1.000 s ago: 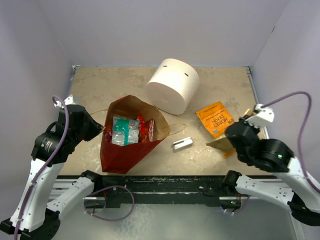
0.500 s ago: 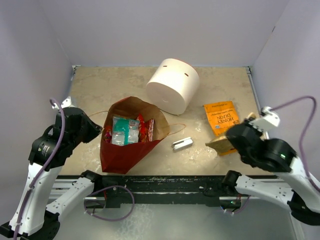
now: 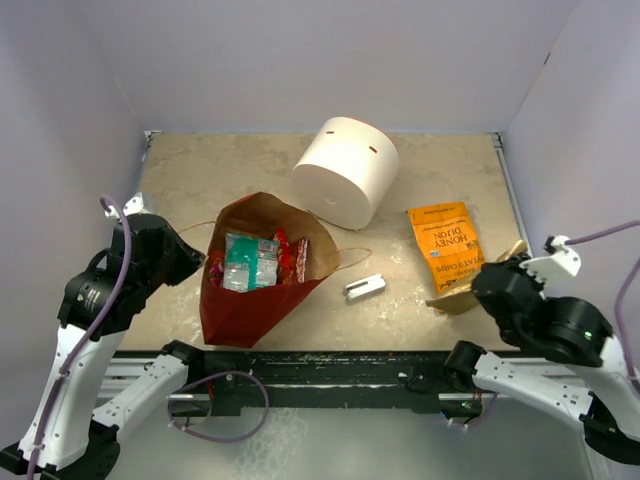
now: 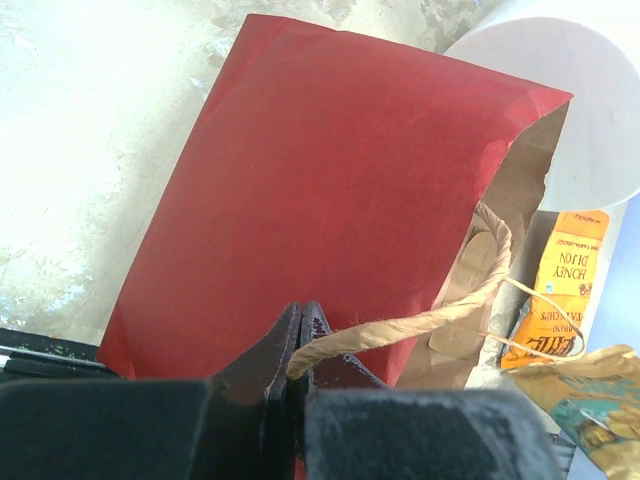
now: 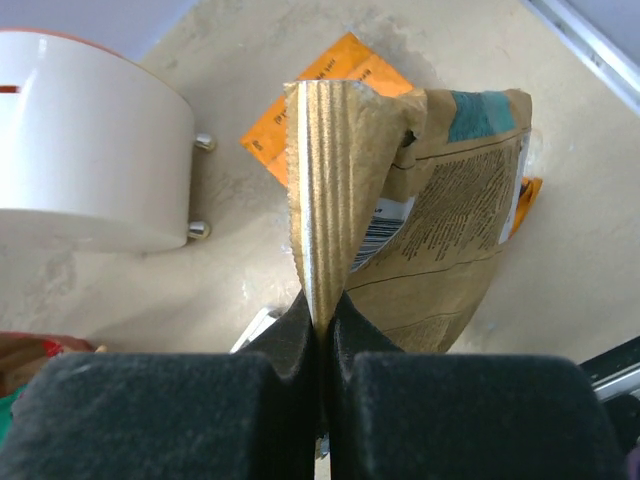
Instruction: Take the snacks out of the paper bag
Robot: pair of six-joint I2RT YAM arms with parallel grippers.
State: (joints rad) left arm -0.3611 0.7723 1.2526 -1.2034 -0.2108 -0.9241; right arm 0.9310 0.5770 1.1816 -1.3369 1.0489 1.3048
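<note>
bag handle point(image 4: 400, 329) pinched, gold packet point(image 5: 445, 235) pinched

- The top camera hangs high over the near edge of the table point(image 3: 200, 180), tilted down, with the paper bag point(image 3: 245, 305) left of centre.
- The left wrist camera presses close to the bag's red side (it fills most of the frame), facing the white cylinder point(image 4: 590, 90) beyond the bag.
- The right wrist camera, right of the bag, peers close past a gold packet point(image 5: 400, 200) toward that cylinder.
- All three share the cylinder and the orange packet point(image 3: 440, 240) right of the bag.
</note>
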